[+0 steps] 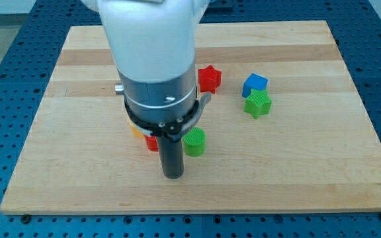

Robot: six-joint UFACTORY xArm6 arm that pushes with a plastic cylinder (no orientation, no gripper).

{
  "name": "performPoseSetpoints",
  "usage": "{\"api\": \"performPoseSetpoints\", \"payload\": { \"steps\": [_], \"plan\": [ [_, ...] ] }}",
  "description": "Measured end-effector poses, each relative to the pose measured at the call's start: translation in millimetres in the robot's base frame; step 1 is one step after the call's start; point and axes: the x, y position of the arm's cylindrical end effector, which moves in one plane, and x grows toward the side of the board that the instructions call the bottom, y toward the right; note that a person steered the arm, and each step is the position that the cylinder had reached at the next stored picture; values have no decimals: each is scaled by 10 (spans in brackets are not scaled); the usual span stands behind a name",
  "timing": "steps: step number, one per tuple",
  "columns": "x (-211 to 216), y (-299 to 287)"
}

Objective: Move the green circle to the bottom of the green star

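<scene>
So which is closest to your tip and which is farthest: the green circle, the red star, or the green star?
From my tip, in the camera view:
1. Green circle, just to the upper right.
2. Red star, further toward the view's top.
3. Green star, off to the view's right, under the blue block.

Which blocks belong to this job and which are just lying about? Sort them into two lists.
For the job:
green circle, just right of my tip
green star

Lying about:
red star
blue block, touching the green star's top
red block and yellow block, mostly hidden behind the arm
</scene>
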Motion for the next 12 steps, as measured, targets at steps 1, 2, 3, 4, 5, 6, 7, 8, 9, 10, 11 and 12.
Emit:
{"api": "performPoseSetpoints", "payload": {
  "steps": [1,2,3,4,5,6,7,8,9,10,11,12],
  "plan": [
    [-231,0],
    [-427,46],
    [-441,284],
    [-507,494],
    [-545,735],
    [-546,939],
    [-578,1077],
    [-530,1090],
    [-370,1096],
    [-338,1242],
    [-336,1397],
    [-335,1484]
  ]
}}
